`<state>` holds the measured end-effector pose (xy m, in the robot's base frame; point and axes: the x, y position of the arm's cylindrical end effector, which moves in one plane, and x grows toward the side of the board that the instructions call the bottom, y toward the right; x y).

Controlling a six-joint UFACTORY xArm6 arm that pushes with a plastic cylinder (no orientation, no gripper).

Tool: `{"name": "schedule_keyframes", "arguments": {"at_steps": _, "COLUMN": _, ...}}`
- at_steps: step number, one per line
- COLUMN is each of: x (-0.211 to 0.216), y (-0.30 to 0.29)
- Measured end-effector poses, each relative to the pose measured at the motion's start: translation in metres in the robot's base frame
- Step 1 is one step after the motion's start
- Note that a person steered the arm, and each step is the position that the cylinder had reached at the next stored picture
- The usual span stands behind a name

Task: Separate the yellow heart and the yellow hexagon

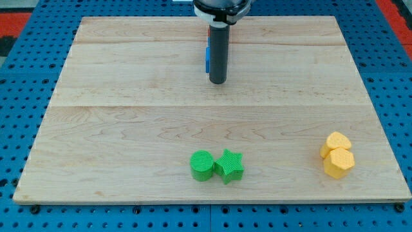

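Observation:
The yellow heart and the yellow hexagon touch each other near the board's lower right corner, the heart just above the hexagon. My tip is at the end of the dark rod in the upper middle of the board, far up and to the left of both yellow blocks and touching neither.
A green cylinder and a green star sit side by side at the bottom middle. A blue block and a sliver of red block show behind the rod. The wooden board lies on a blue pegboard.

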<state>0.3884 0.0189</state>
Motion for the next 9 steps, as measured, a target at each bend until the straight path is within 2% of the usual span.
{"name": "schedule_keyframes", "arguments": {"at_steps": 2, "x": 0.002, "y": 0.0}}
{"name": "schedule_keyframes", "arguments": {"at_steps": 3, "x": 0.043, "y": 0.027}}
{"name": "schedule_keyframes", "arguments": {"at_steps": 4, "x": 0.091, "y": 0.095}}
{"name": "schedule_keyframes", "arguments": {"at_steps": 5, "x": 0.098, "y": 0.192}}
{"name": "schedule_keyframes", "arguments": {"at_steps": 6, "x": 0.089, "y": 0.262}}
{"name": "schedule_keyframes", "arguments": {"at_steps": 7, "x": 0.132, "y": 0.308}}
{"name": "schedule_keyframes", "arguments": {"at_steps": 8, "x": 0.163, "y": 0.294}}
{"name": "schedule_keyframes", "arguments": {"at_steps": 9, "x": 0.165, "y": 0.237}}
